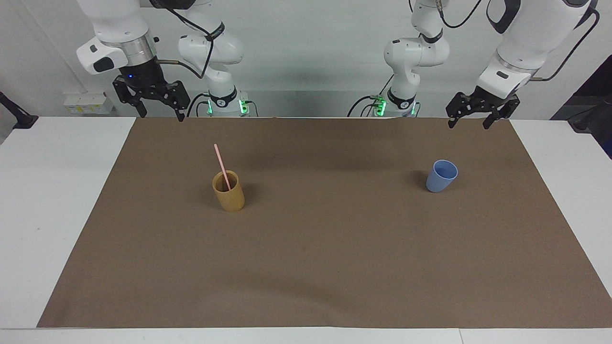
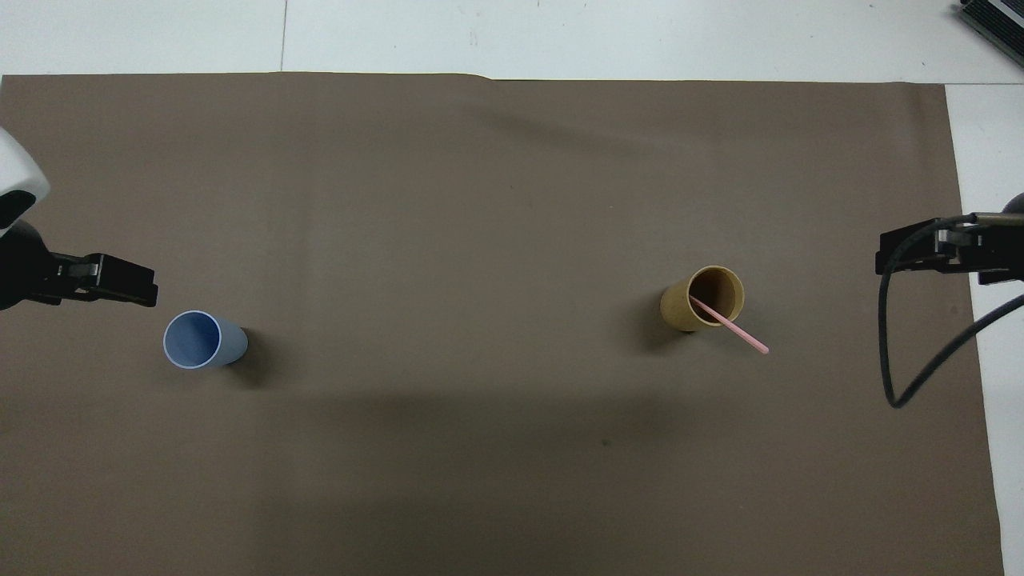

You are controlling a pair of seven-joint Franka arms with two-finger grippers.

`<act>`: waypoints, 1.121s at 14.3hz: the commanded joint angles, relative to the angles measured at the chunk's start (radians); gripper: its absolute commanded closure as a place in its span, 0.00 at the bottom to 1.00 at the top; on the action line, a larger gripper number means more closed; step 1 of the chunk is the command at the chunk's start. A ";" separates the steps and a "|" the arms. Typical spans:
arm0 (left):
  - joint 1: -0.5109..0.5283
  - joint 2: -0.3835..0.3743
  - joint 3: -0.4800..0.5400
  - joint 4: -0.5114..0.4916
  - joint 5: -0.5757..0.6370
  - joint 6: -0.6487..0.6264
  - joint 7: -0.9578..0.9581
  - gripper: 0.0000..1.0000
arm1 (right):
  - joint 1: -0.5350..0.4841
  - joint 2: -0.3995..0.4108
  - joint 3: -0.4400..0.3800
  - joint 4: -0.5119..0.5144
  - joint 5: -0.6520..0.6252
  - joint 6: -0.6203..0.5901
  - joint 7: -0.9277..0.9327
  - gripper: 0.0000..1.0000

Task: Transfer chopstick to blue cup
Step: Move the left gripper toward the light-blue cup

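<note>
In tan cup (image 1: 228, 192): chopstick (image 1: 222, 166), leaning; blue cup (image 1: 441, 176) empty.

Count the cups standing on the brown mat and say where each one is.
2. The blue cup stands empty toward the left arm's end; the tan cup, holding the chopstick, stands toward the right arm's end. None appears hidden.

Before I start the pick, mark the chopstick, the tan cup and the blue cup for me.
chopstick (image 1: 220, 160): facing view, on its bare upper shaft.
tan cup (image 1: 230, 198): facing view, on its outer wall.
blue cup (image 1: 440, 181): facing view, on its outer wall.
</note>
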 commanded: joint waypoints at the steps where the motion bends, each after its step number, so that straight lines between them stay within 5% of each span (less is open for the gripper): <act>1: -0.024 -0.001 0.014 0.001 0.006 0.007 -0.013 0.00 | -0.012 0.008 0.008 0.011 0.014 -0.009 -0.038 0.00; 6: -0.005 -0.033 0.018 -0.097 0.006 0.059 0.002 0.00 | -0.011 0.008 0.008 0.011 0.018 -0.013 -0.068 0.00; 11: 0.041 -0.109 0.023 -0.501 0.006 0.419 0.022 0.00 | -0.012 0.004 0.006 0.004 0.021 -0.011 -0.059 0.00; 16: 0.120 -0.073 0.023 -0.685 0.006 0.661 0.171 0.00 | -0.012 0.002 0.005 0.004 0.021 -0.011 -0.059 0.00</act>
